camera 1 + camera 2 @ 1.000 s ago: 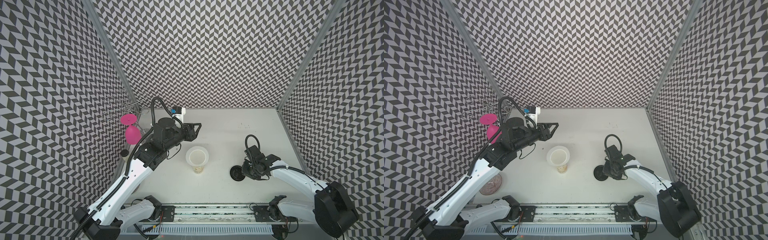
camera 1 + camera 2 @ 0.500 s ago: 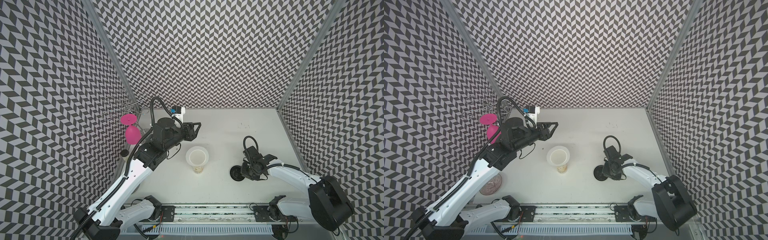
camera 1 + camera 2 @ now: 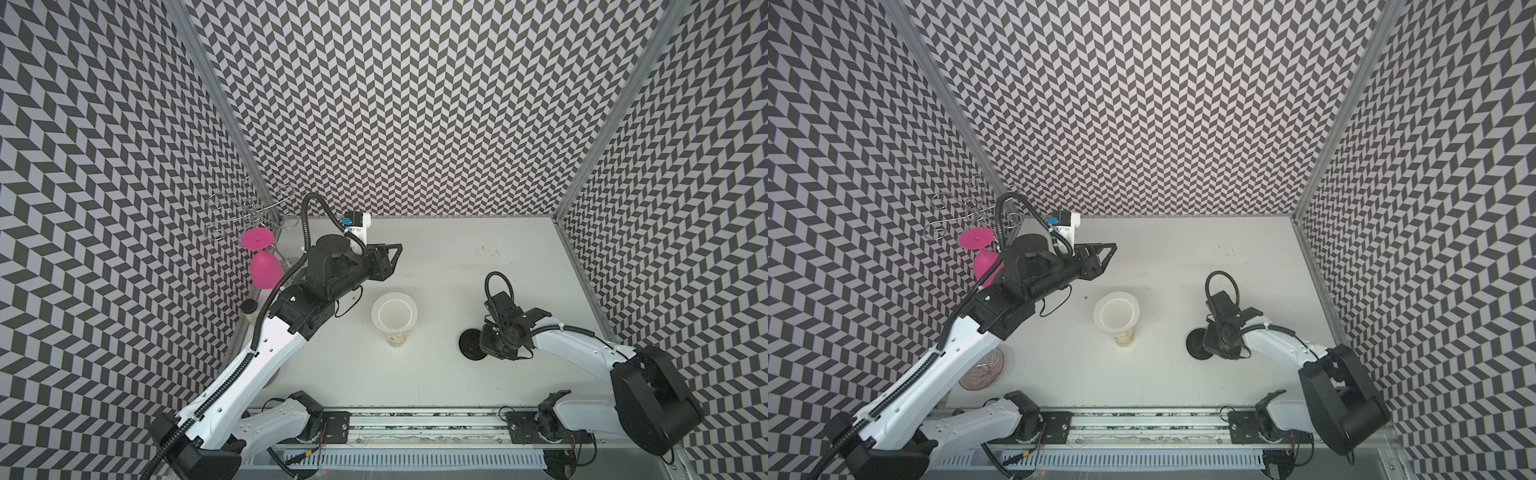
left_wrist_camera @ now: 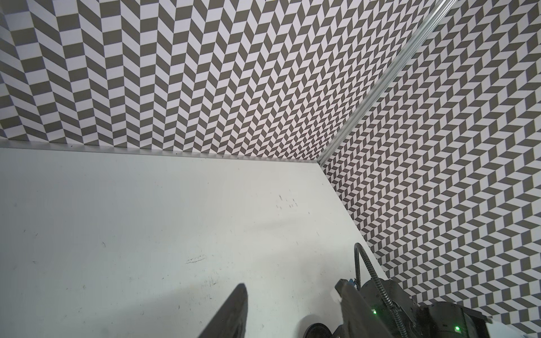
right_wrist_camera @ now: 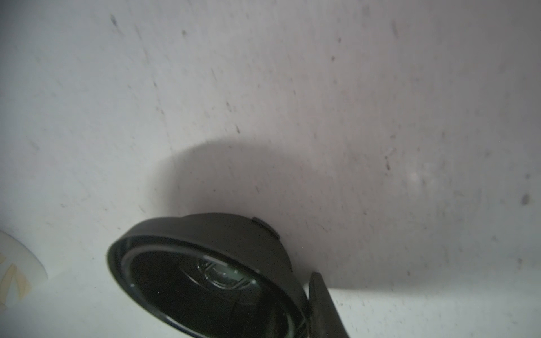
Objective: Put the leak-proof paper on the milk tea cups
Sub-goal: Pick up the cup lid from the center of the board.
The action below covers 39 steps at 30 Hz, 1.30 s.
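The milk tea cup (image 3: pixel 395 337) (image 3: pixel 1124 336) stands upright mid-table, with brownish print low on its side. The round white leak-proof paper (image 3: pixel 394 312) (image 3: pixel 1116 312) lies flat on its rim, reaching a little past it all round. My left gripper (image 3: pixel 392 253) (image 4: pixel 292 313) hovers behind and left of the cup, open and empty. My right gripper (image 3: pixel 485 347) is low at the table, right of the cup, shut on the rim of a black lid (image 3: pixel 471 348) (image 5: pixel 205 272), which it holds tilted. One finger (image 5: pixel 322 304) presses the lid's outer wall; the other is hidden.
A pink goblet (image 3: pixel 264 270) hangs upside down from a wire rack (image 3: pixel 245 212) at the back left. A small black-capped jar (image 3: pixel 249 307) stands by the left wall. A pinkish glass dish (image 3: pixel 982 372) lies at the front left, partly under my left arm. Patterned walls enclose three sides.
My right gripper's jaws have narrowed on the black lid's rim, and that arm's elbow has shifted a little. The left arm, cup and paper have not moved.
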Tool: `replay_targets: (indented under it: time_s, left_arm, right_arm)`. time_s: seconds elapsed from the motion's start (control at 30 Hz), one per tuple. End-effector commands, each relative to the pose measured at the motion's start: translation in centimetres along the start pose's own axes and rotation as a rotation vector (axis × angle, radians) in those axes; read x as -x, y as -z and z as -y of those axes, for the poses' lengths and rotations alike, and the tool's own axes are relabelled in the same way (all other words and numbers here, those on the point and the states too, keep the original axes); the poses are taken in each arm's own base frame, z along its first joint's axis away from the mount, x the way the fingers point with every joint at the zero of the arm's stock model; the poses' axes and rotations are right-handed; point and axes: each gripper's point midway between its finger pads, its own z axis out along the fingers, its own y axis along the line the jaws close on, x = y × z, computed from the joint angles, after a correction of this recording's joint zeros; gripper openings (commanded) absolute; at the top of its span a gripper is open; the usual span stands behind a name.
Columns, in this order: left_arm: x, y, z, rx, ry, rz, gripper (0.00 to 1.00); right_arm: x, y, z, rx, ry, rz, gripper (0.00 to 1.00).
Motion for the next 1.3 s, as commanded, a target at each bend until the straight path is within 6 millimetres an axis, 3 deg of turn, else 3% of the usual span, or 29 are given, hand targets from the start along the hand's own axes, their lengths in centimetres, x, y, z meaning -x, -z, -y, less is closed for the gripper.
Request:
replay_targets:
  time_s: [0.0, 0.3, 0.47, 0.67, 0.9, 1.13, 1.27]
  left_arm:
    - [1.3, 0.0, 0.7, -0.015, -0.017, 0.038, 0.53]
    - [1.0, -0.5, 1.0, -0.028, -0.014, 0.022, 0.53]
    - [0.9, -0.9, 1.6, -0.039, -0.016, 0.009, 0.53]
    - [-1.0, -2.1, 3.4, -0.080, 0.006, -0.052, 0.53]
    - [-4.5, -4.2, 5.9, -0.099, 0.051, -0.204, 0.54]
    - [-6.9, -6.3, 8.7, -0.122, 0.085, -0.312, 0.65]
    - [-7.9, -7.3, 8.9, -0.115, 0.113, -0.359, 0.74]
  right_arm:
    - [0.7, 0.0, 0.2, -0.012, -0.007, 0.022, 0.17]
    - [0.9, 0.9, -0.4, 0.025, -0.005, 0.041, 0.12]
    - [1.6, 2.8, -1.6, 0.090, -0.011, 0.088, 0.10]
    - [2.9, 6.7, -4.0, 0.174, -0.006, 0.151, 0.10]
    - [5.4, 12.9, -8.0, 0.300, 0.027, 0.252, 0.10]
    - [7.1, 16.9, -11.7, 0.412, 0.063, 0.304, 0.10]
    - [7.7, 18.3, -13.4, 0.446, 0.082, 0.325, 0.10]
